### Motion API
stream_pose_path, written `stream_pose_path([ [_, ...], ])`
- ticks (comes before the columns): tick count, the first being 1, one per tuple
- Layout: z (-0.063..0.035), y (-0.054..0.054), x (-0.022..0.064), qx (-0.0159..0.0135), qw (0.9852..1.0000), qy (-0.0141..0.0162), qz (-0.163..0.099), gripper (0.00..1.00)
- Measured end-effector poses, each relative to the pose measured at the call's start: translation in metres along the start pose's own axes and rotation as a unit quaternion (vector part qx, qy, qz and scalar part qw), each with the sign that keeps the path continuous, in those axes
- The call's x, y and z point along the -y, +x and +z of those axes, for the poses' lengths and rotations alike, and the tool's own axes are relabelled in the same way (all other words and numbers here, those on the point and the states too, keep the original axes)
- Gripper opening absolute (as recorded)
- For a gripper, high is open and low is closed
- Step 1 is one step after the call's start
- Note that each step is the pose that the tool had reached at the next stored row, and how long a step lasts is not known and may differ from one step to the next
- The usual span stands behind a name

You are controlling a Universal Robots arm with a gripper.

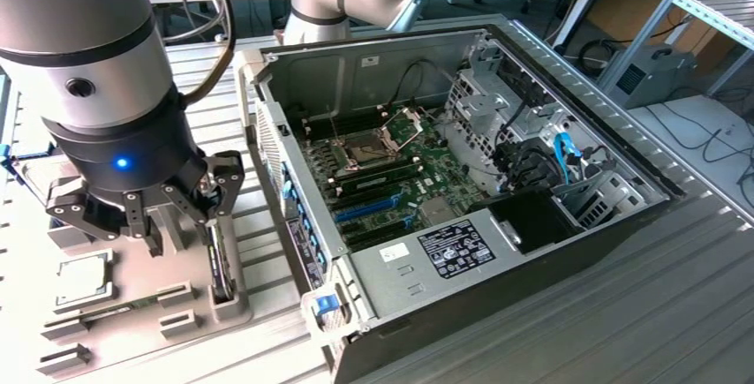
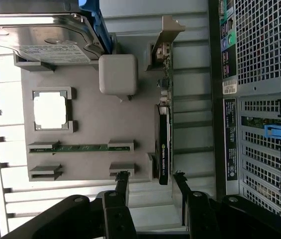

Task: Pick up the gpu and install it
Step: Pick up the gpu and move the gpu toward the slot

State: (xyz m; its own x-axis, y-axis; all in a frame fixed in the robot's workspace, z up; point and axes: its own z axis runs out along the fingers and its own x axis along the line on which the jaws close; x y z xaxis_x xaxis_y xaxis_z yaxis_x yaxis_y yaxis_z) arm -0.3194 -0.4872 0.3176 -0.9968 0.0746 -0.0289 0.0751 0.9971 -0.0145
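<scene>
The gpu (image 2: pixel 163 144) is a thin black card standing on edge in a slot of the grey parts holder (image 2: pixel 95 124), its silver bracket (image 2: pixel 167 30) at one end. In the exterior view the gpu (image 1: pixel 219 265) stands at the holder's edge nearest the computer case. My gripper (image 1: pixel 183 225) hangs just above it, open and holding nothing. In the wrist view the gripper (image 2: pixel 151 180) straddles the card's near end, and one fingertip (image 2: pixel 180 180) is closer to the card than the other. The fingers do not touch the card.
The open computer case (image 1: pixel 471 181) lies at the exterior view's right, its motherboard showing blue expansion slots (image 1: pixel 377 209). The holder also carries a silver hard drive (image 2: pixel 36 35), a square processor chip (image 2: pixel 50 110), a memory stick (image 2: pixel 80 148) and a grey block (image 2: pixel 118 74).
</scene>
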Motion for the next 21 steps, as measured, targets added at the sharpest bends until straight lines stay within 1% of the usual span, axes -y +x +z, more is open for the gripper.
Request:
stream_pose_path([
  [21,0.0089,-0.0003,-0.0002,0.0003,1.0000,0.0033,0.000,0.48],
])
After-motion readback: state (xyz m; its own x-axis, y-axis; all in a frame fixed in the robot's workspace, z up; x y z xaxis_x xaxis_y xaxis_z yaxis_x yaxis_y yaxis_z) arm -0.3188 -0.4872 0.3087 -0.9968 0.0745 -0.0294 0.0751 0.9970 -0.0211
